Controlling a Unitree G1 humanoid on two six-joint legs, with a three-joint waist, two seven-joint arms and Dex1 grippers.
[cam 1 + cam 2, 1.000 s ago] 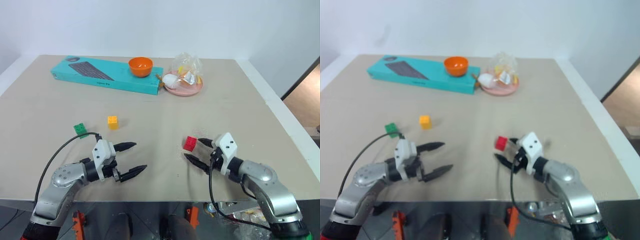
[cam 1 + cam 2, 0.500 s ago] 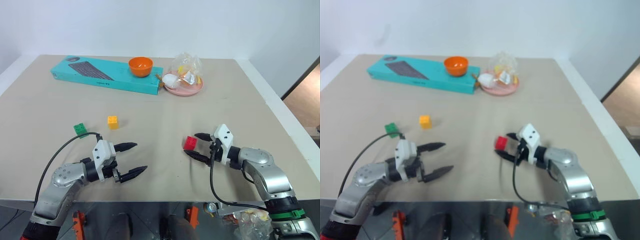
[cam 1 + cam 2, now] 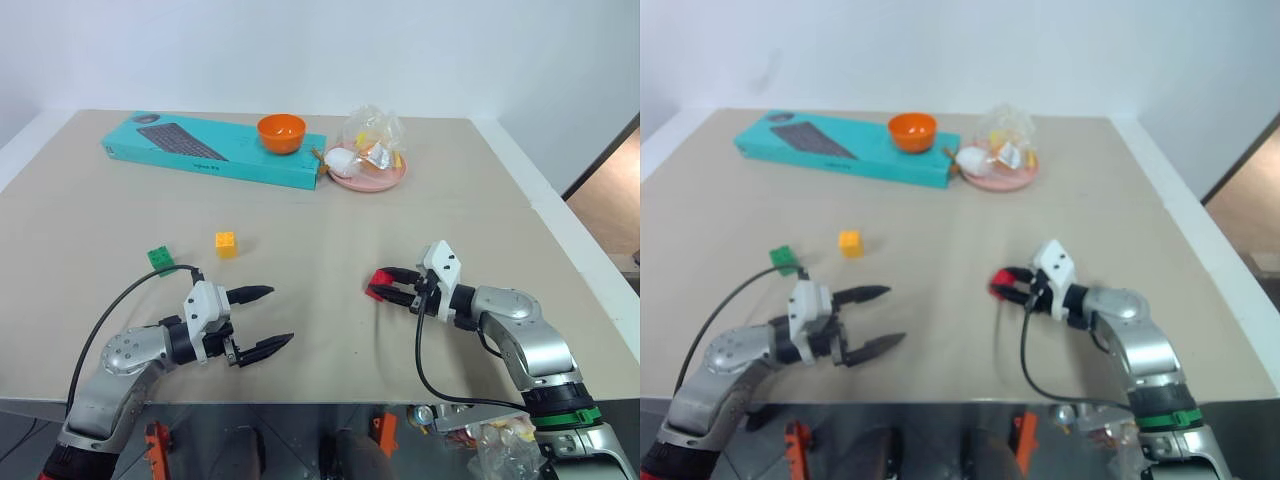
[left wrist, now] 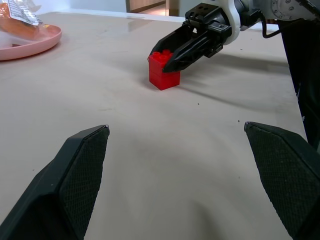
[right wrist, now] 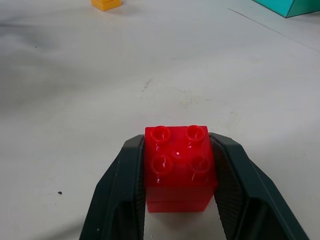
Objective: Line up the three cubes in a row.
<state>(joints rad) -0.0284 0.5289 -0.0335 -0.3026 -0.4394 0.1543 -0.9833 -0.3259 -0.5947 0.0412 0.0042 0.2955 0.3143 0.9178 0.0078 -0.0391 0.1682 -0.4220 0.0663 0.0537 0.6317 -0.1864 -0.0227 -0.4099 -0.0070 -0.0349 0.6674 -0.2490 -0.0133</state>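
Got my right tool (image 3: 388, 286) clamped on the red cube (image 5: 179, 167), sitting on the tabletop (image 3: 330, 230) well right of the green cube (image 3: 160, 259) and yellow-orange cube (image 3: 226, 243), left tool (image 3: 262, 318) idling wide open, so next I'd carry red over beside them.

The right tool (image 3: 386, 290) now clamps both fingers onto the red cube (image 5: 179, 167), having reached forward with them spread.

Red cube (image 5: 179, 167) upright on the table; green cube (image 3: 159, 259) and yellow-orange cube (image 3: 226, 243) lie well apart from it.
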